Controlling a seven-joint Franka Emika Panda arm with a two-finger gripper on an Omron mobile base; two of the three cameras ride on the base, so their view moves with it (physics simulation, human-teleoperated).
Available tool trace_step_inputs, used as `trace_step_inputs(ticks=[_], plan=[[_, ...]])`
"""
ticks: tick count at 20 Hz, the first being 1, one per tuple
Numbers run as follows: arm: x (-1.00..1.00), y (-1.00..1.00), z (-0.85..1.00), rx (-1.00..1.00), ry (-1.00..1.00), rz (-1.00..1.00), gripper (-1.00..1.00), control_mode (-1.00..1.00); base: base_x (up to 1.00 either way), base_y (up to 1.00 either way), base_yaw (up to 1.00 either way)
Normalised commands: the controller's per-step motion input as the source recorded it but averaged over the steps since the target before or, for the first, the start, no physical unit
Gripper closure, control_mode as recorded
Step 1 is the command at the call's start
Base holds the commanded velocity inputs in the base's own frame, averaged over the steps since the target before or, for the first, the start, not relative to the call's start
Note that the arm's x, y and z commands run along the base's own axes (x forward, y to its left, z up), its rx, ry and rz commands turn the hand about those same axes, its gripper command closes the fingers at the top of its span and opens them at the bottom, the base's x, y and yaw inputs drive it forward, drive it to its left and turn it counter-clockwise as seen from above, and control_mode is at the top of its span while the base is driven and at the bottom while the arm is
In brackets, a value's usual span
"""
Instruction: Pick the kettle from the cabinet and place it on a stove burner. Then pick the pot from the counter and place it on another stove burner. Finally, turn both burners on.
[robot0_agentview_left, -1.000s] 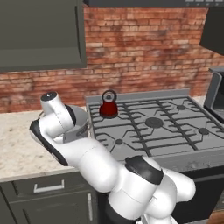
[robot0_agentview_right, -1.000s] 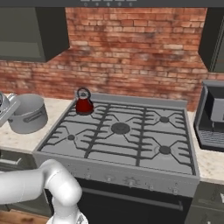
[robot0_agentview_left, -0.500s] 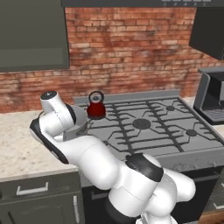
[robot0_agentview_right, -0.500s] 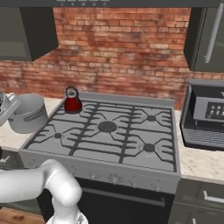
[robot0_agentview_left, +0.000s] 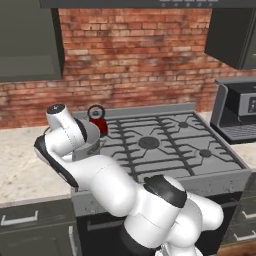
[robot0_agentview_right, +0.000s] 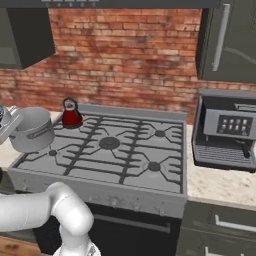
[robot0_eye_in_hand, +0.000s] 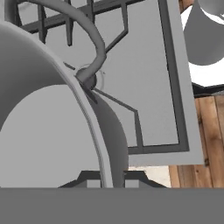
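Observation:
The grey pot (robot0_agentview_right: 32, 129) hangs tilted over the left edge of the cooktop, partly behind my arm in the left base view (robot0_agentview_left: 90, 137). My gripper (robot0_eye_in_hand: 106, 178) is shut on the pot's rim (robot0_eye_in_hand: 93, 131), just below one of its loop handles (robot0_eye_in_hand: 89, 40). The small red kettle (robot0_agentview_right: 71, 114) (robot0_agentview_left: 97, 120) stands upright on the back left stove burner. The middle burner (robot0_agentview_right: 109, 143) (robot0_agentview_left: 148, 142) and the front left burner (robot0_agentview_right: 52, 152) are bare under their black grates.
A coffee machine (robot0_agentview_right: 225, 131) (robot0_agentview_left: 239, 111) stands on the counter right of the stove. Dark wall cabinets hang at upper right (robot0_agentview_right: 235, 42), with a long bar handle, and upper left (robot0_agentview_left: 27, 42). Beige counter (robot0_agentview_left: 20, 165) lies left of the stove.
The base has driven to the right, so the whole scene slid left and more of the coffee machine came into view. The pot, held throughout, has come from beside the stove to over its left edge.

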Motion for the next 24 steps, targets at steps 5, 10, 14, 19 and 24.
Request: trace_step_inputs(ticks=[5, 10, 14, 19, 24], plan=[[0.0, 0.0, 0.0, 0.0, 0.0, 0.0, 1.0, 1.0, -0.01, -0.35, 0.0], [0.0, 0.0, 0.0, 0.0, 0.0, 0.0, 1.0, 1.0, 0.0, -0.21, 0.06], [0.0, 0.0, 0.0, 0.0, 0.0, 0.0, 1.0, 1.0, 0.0, -0.06, 0.15], [0.0, 0.0, 0.0, 0.0, 0.0, 0.0, 1.0, 1.0, 0.0, -0.03, 0.17], [0.0, 0.0, 0.0, 0.0, 0.0, 0.0, 1.0, 1.0, 0.12, -0.08, 0.19]])
